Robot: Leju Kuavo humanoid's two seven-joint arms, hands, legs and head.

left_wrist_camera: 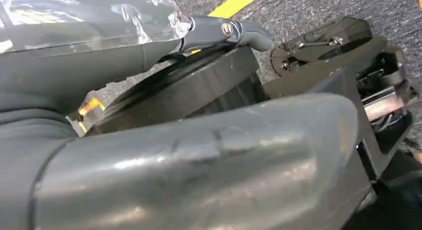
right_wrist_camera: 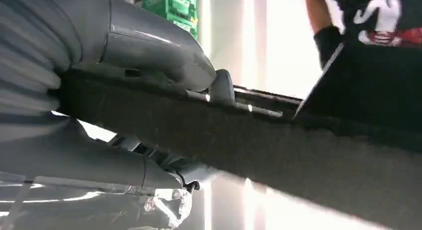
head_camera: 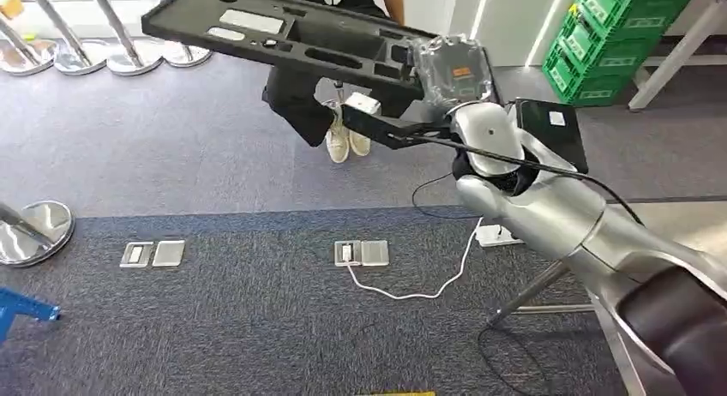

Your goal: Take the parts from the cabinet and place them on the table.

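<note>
A long black foam tray (head_camera: 283, 40) with cut-outs is held up in the air, tilted, high over the carpet. It carries a part in a clear bag (head_camera: 450, 66). My right hand (head_camera: 429, 130) grips the tray's near end; in the right wrist view the thick thumb (right_wrist_camera: 159, 48) lies on one face of the tray's edge (right_wrist_camera: 278, 150) and the fingers (right_wrist_camera: 99, 163) on the other. A black flat piece with a white label (head_camera: 555, 126) sits beside my right wrist. My left hand (left_wrist_camera: 199, 155) hangs over the floor, thumb and fingers apart, holding nothing.
A person in black (head_camera: 300, 96) is just behind the tray, with a gloved arm (right_wrist_camera: 326, 38) near the end I grip. Green crates (head_camera: 613, 36) are stacked at the back right. Stanchion bases (head_camera: 34, 229), floor sockets (head_camera: 360, 253) and a white cable (head_camera: 411, 291) lie on the carpet.
</note>
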